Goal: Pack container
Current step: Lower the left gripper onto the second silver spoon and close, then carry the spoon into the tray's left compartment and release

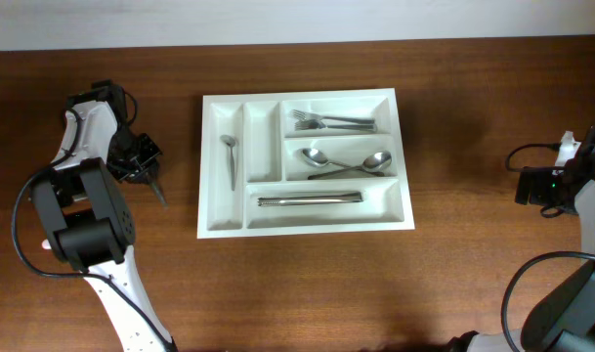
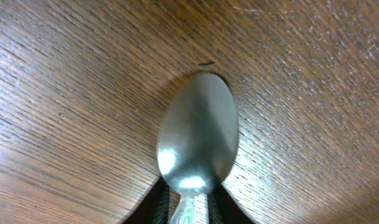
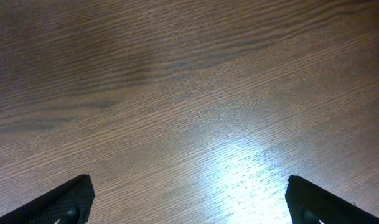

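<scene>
A wooden table (image 1: 473, 127) seen from above, with a large white tray (image 1: 307, 96) at its centre. The tray has two narrow upright slots on its left side and three long ones across.

Well to the left of the tray, the left gripper (image 1: 146, 166) is low over the wood. Its wrist view shows the fingers closing on the neck of a spoon (image 2: 198, 130), whose bowl lies flat on the table.

As I judge it, the step is lifting this spoon and carrying it to the tray. The hold will be narrow and close to the bowl, so I would raise it slowly and level, clear the near rim, and lower it lengthwise into a slot.

At the far right, the right gripper (image 3: 188, 196) hangs open over bare wood, holding nothing and well out of the path.

The tray's top slot holds forks (image 1: 331, 122), the middle one two spoons (image 1: 346, 163), the bottom one a knife (image 1: 309, 199). A small spoon (image 1: 230, 156) lies in the leftmost upright slot. The upright slot beside it is empty, and nothing lies between the gripper and the tray.
</scene>
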You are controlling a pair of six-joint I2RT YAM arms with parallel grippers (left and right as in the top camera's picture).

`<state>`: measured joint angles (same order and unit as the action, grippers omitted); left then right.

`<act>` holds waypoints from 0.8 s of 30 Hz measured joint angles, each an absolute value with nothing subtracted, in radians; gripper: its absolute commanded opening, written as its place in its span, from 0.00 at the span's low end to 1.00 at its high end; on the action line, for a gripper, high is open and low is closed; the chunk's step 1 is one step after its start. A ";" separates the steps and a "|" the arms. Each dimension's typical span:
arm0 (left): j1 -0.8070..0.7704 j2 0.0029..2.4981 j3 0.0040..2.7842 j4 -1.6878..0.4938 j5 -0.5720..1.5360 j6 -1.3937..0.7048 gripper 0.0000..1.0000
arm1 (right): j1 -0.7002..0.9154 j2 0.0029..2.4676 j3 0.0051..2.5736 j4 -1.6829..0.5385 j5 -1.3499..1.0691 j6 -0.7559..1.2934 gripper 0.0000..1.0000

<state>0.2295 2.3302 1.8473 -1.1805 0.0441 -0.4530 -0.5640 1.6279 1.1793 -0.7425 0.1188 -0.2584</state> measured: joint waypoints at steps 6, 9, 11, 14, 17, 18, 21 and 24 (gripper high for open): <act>0.229 2.330 1.847 -1.181 0.044 -0.448 0.02 | -0.564 1.628 1.179 -0.743 0.119 -0.258 0.99; 0.230 2.330 1.847 -1.181 0.044 -0.448 0.02 | -0.564 1.628 1.179 -0.743 0.119 -0.258 0.99; 0.230 2.330 1.847 -1.181 0.044 -0.444 0.02 | -0.564 1.628 1.179 -0.743 0.119 -0.258 0.99; 0.230 2.330 1.848 -1.181 0.049 -0.422 0.02 | -0.564 1.628 1.179 -0.743 0.119 -0.258 0.99; 0.229 2.334 1.866 -1.185 0.071 -0.382 0.02 | -0.564 1.628 1.179 -0.743 0.119 -0.258 0.99; 0.229 2.335 1.881 -1.188 0.080 -0.369 0.02 | -0.564 1.628 1.179 -0.743 0.119 -0.258 0.99; 0.229 2.338 1.945 -1.217 0.112 -0.337 0.02 | -0.564 1.628 1.179 -0.743 0.119 -0.258 0.99; 0.226 2.338 2.009 -1.256 0.139 -0.313 0.02 | -0.564 1.628 1.179 -0.743 0.119 -0.258 0.99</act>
<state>0.2264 2.3379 2.0090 -1.2564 0.1394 -0.3130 -0.5640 1.6279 1.1793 -0.7425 0.1188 -0.2584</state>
